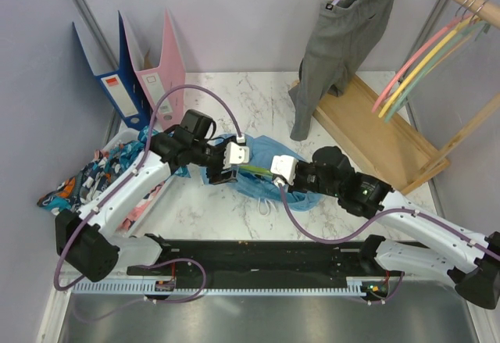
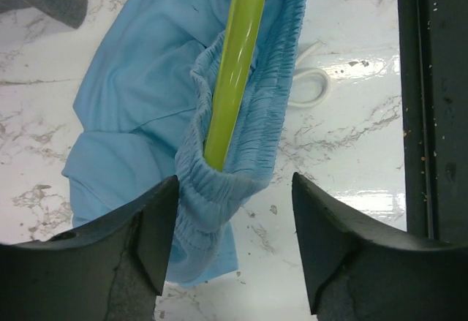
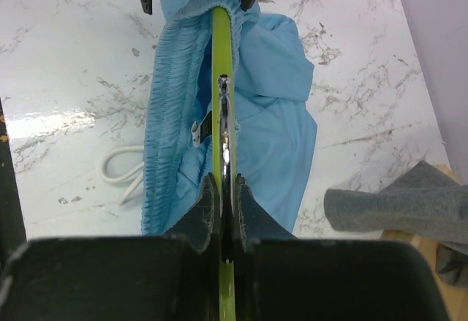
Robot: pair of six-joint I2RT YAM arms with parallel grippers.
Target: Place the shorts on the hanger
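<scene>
Now: right end effector [image 3: 225, 211] clamped on hanger [image 3: 221, 43]; left end effector [image 2: 234, 193] apart, straddling shorts [image 2: 139, 80] waistband. Risk: ungripped waistband slips off hanger tip if right tilts.

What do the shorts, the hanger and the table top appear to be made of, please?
The shorts look like soft matte fabric: folds, gathered waistband. The hanger seems glossy plastic, its hook shiny metal. The table top looks like polished marble or marble-print laminate: grey veins, glare.
</scene>
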